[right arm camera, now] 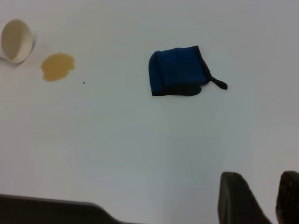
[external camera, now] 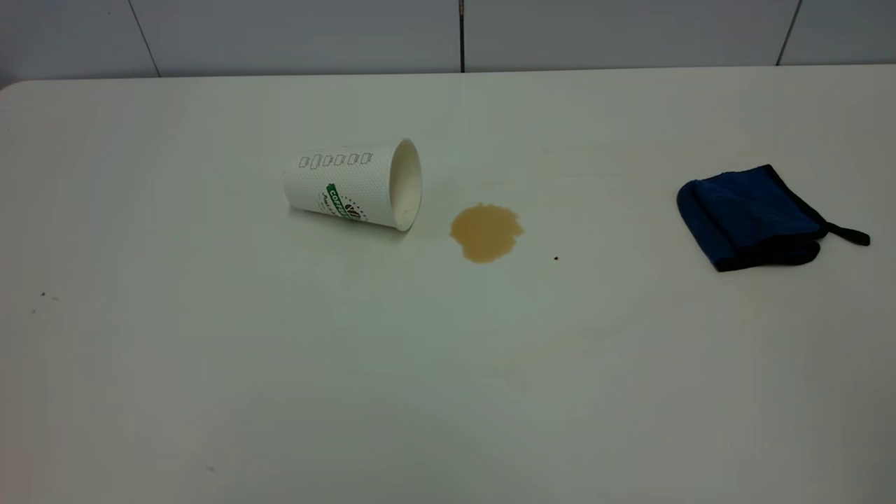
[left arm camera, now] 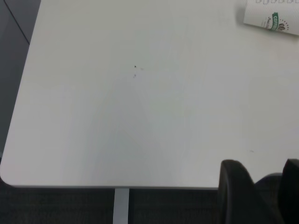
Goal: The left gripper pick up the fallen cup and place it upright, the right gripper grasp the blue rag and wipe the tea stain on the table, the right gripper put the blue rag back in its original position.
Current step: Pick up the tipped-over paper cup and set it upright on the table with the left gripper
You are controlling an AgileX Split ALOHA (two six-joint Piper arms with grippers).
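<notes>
The cup (external camera: 353, 185) lies on its side on the white table (external camera: 448, 392), left of centre, with its mouth facing the tea stain (external camera: 485, 232), a light-brown puddle just to its right. The blue rag (external camera: 752, 217) lies folded at the right, loop tab pointing right. Neither arm shows in the exterior view. My left gripper (left arm camera: 262, 186) hangs over the table's near corner, far from the cup (left arm camera: 273, 18), fingers apart and empty. My right gripper (right arm camera: 267, 193) is also back from the rag (right arm camera: 177, 71), stain (right arm camera: 57, 66) and cup (right arm camera: 16, 41), fingers apart and empty.
A tiny black speck (external camera: 556, 258) sits right of the stain. A grey tiled wall (external camera: 280, 35) runs behind the table's far edge. The left wrist view shows the table's edge (left arm camera: 93, 185) with a pale leg (left arm camera: 121, 205) below it.
</notes>
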